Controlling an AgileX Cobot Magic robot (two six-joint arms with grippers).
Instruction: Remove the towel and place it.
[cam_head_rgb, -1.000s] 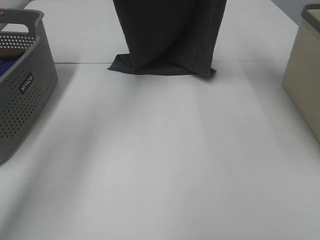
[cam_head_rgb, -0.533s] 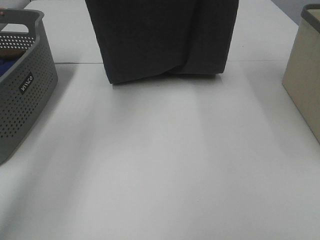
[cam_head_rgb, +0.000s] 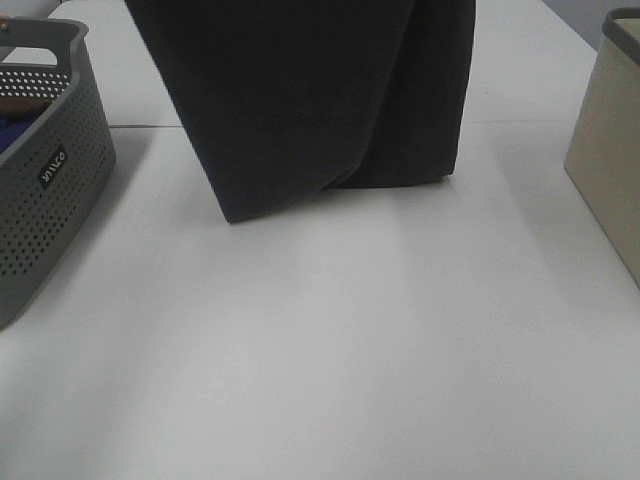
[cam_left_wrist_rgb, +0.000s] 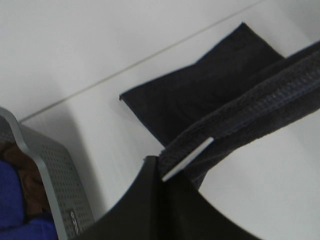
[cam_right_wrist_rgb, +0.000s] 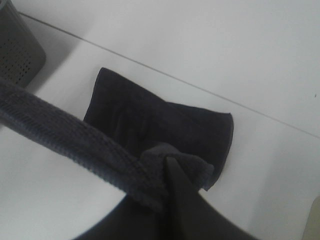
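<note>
The towel (cam_head_rgb: 320, 100), a large near-black terry cloth, hangs as a wide sheet over the far middle of the white table, and its top runs out of the exterior view. Its lower left corner (cam_head_rgb: 232, 215) reaches furthest toward the near side. I cannot tell whether the bottom edge touches the table. Both grippers are above the exterior view. In the left wrist view my left gripper (cam_left_wrist_rgb: 162, 167) is shut on the towel's top hem (cam_left_wrist_rgb: 260, 95). In the right wrist view my right gripper (cam_right_wrist_rgb: 172, 170) is shut on a bunched corner of the hem (cam_right_wrist_rgb: 65, 140).
A grey perforated basket (cam_head_rgb: 50, 170) stands at the left edge with a blue cloth (cam_head_rgb: 8, 132) inside; the left wrist view shows both, basket (cam_left_wrist_rgb: 55, 170) and cloth (cam_left_wrist_rgb: 15, 200). A beige box (cam_head_rgb: 610, 160) stands at the right edge. A seam (cam_head_rgb: 540, 123) crosses the table.
The towel's bottom, folded on the table a second ago, has come toward the near side and unfolded. The sheet now hangs wider, with its left corner lowest.
</note>
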